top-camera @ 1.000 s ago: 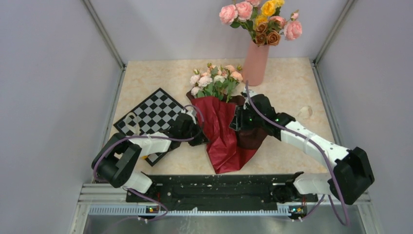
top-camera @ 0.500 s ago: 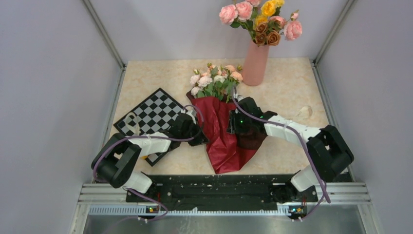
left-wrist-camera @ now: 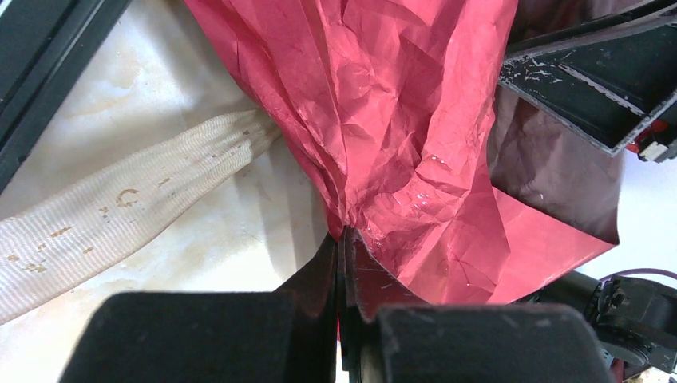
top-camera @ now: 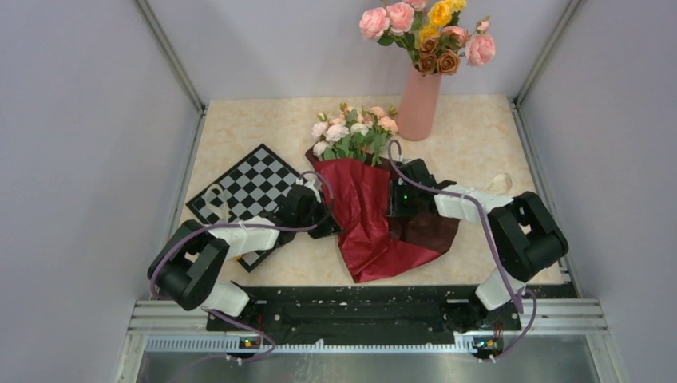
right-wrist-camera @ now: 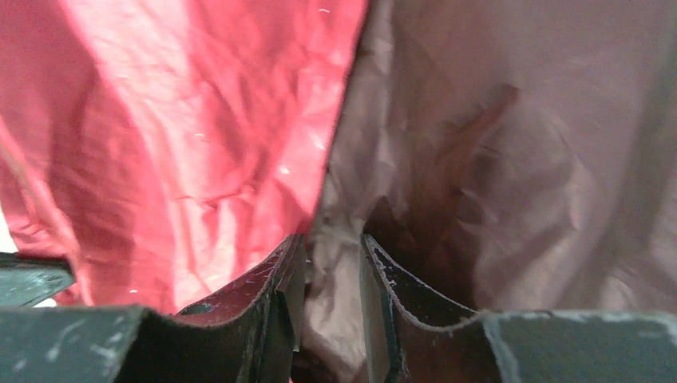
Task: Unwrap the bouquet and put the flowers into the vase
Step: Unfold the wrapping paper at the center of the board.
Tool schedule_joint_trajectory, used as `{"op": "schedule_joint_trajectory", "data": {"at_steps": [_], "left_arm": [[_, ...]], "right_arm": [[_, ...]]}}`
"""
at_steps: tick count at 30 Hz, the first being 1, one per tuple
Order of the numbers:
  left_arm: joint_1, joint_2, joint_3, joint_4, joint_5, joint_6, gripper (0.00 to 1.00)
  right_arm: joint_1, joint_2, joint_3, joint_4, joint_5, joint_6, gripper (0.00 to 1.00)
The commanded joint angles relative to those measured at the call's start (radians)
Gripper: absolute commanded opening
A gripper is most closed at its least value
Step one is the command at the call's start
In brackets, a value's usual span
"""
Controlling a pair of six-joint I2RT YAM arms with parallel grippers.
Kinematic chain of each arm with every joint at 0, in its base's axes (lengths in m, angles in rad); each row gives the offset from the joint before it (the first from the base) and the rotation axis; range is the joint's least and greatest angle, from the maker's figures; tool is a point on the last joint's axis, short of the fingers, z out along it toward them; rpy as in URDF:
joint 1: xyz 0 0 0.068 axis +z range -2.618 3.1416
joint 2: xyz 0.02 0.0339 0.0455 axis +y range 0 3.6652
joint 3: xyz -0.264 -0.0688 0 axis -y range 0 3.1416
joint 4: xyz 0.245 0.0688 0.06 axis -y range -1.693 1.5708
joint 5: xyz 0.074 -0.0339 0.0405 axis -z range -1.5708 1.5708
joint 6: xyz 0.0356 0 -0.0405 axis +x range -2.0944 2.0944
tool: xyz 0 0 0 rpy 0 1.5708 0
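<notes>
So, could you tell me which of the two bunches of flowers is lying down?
The smaller pale pink, white and peach bunch, lying in dark red paper; the larger pink, yellow and brown roses stand upright in the salmon vase.

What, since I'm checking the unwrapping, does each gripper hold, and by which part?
Left gripper pinches a gathered fold of the red paper; right gripper holds nothing, its fingers parted over the brown sheet.

Both arms [top-camera: 239,236] have white links, black joints and looping purple cables [top-camera: 207,227].
</notes>
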Motion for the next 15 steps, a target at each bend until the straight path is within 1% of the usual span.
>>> {"op": "schedule_joint_trajectory", "data": {"at_steps": [1,5,9,15], "left_arm": [[0.004,-0.028,0.005,0.012,-0.028,0.023,0.0],[0.004,-0.026,0.003,0.012,-0.03,0.025,0.0],[0.004,-0.024,0.003,0.012,-0.033,0.027,0.0],[0.004,-0.021,0.003,0.012,-0.033,0.031,0.0]], "right_arm": [[-0.038,0.01,-0.013,-0.009,0.065,-0.016,0.32],[-0.059,-0.017,-0.023,-0.058,0.133,-0.008,0.33],[-0.094,-0.056,-0.045,-0.082,0.163,0.0,0.35],[-0.202,-0.083,-0.07,-0.111,0.184,0.006,0.36]]}}
